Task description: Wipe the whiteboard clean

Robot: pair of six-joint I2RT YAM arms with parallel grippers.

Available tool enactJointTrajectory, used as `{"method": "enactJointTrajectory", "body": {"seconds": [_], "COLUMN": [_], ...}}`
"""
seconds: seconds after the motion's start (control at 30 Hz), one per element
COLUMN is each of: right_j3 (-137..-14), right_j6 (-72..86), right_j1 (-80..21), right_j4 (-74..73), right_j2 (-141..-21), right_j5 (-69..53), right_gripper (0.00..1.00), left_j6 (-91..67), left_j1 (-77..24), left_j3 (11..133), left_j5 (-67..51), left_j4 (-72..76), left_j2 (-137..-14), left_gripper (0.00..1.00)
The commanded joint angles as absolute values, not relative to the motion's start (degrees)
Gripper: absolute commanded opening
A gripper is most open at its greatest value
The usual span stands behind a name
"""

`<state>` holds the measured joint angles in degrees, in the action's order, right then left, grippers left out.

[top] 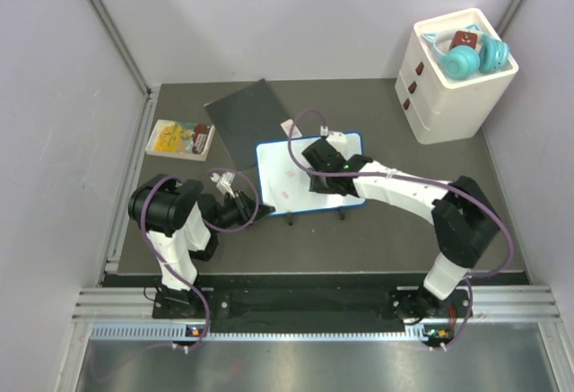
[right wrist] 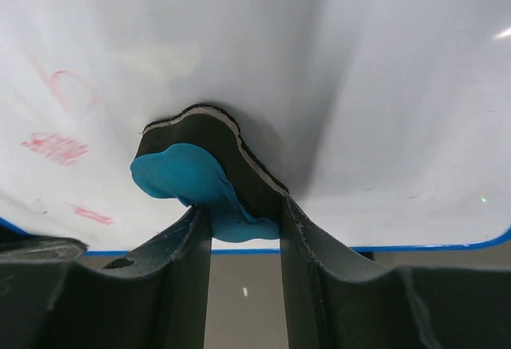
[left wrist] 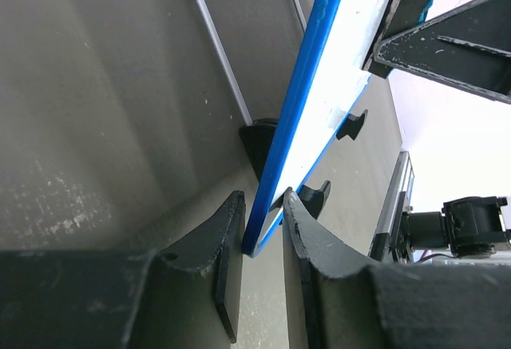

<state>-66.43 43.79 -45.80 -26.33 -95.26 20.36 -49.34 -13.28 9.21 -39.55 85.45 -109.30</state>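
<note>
Pinches the near corner of the whiteboard [left wrist: 299, 109] with the left gripper [left wrist: 263, 221], one finger on each side of the thin blue frame, jaws drawn in tight against it. Just past those fingertips, small black feet [left wrist: 259, 143] under the board, which stands on the dark surface [top: 359, 239].

Clamps a blue-backed eraser [right wrist: 184, 177] in the right gripper [right wrist: 243, 209], jaws closed on it, dark felt face pressed flat against the white board directly ahead of the fingertips. Left of that gripper in its wrist view, faint red scribbles [right wrist: 56, 148] on the board.

Farther out beyond the left gripper, a dark grey sheet [top: 244, 109] lying flat just past the board's far corner, and a white tray of colourful items [top: 179, 138] beside it. Well beyond the right gripper and off to its right, a white drawer unit [top: 453, 96] with teal headphones [top: 471, 56] on top.
</note>
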Motion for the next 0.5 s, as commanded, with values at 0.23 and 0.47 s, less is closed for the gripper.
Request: {"method": "enactJointTrajectory", "body": {"seconds": [0.23,0.47], "right_j3": [-84.63,-86.04], "right_j6": [41.31,40.87], "right_j1": [-48.95,-51.32], "right_j4": [-29.18,-28.65], "right_j2": [-105.03,-106.35], "right_j5": [20.74,20.39], "right_gripper": [0.0,0.0], "left_j6": [-46.23,-45.62], "left_j1": [-13.27,-13.8], "left_j3": [8.35,8.35], "left_j5": [-35.07,-34.72], "left_j4": [97.12,97.12], "left_j2": [-111.53,-111.36], "left_gripper": [0.0,0.0]}}
